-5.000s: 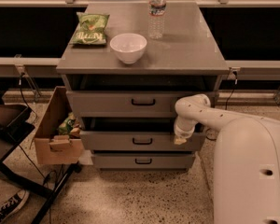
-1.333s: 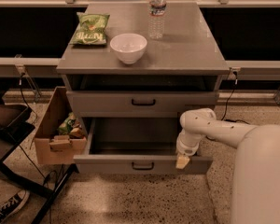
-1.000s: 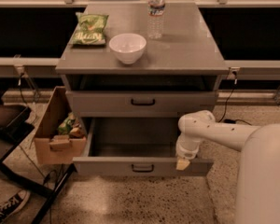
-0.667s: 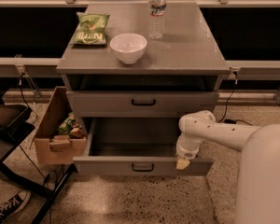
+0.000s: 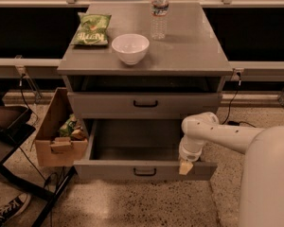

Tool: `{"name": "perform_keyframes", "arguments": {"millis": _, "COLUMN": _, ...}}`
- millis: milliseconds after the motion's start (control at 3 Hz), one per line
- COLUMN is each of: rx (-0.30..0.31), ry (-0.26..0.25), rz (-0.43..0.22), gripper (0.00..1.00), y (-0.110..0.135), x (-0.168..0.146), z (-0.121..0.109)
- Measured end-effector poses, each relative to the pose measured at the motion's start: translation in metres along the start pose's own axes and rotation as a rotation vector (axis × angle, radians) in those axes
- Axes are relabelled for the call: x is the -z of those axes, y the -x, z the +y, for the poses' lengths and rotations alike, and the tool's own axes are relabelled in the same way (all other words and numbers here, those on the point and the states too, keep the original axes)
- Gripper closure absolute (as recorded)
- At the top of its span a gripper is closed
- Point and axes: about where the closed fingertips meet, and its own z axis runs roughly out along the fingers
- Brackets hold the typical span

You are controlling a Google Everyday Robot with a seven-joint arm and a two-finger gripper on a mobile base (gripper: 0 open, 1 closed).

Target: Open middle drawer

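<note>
The middle drawer [image 5: 109, 170] of the grey cabinet stands pulled far out, showing its plain grey interior [image 5: 132, 148] and a small black centre handle [image 5: 145, 172]. My gripper [image 5: 185, 167] hangs from the white arm [image 5: 213, 131] and sits on the top edge of the drawer front, right of the handle. The top drawer [image 5: 99, 105] above is closed. The drawer below is hidden under the open one.
On the cabinet top [image 5: 189, 46] stand a white bowl [image 5: 130, 48], a green chip bag [image 5: 91, 30] and a water bottle [image 5: 159, 11]. A cardboard box [image 5: 54, 143] with items stands left of the cabinet. A dark stand [image 5: 9, 141] and a shoe [image 5: 9, 209] are at far left.
The middle drawer, slightly open five seconds ago, is now pulled out, and my gripper has come forward with its front. Over the last second nothing has visibly moved.
</note>
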Motion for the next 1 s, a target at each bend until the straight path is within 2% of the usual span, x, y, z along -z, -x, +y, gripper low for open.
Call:
{"name": "perform_keyframes", "arguments": {"millis": 333, "rx": 0.0, "ry": 0.0, "rz": 0.0, "gripper": 0.05, "y": 0.0, "x": 0.0, "z": 0.0}}
{"name": "perform_keyframes", "arguments": {"millis": 667, "rx": 0.0, "ry": 0.0, "rz": 0.0, "gripper": 0.0, "y": 0.0, "x": 0.0, "z": 0.0}}
{"name": "perform_keyframes", "arguments": {"millis": 1000, "rx": 0.003, "ry": -0.001, "rz": -0.006, "gripper": 0.04, "y": 0.0, "x": -0.001, "z": 0.0047}}
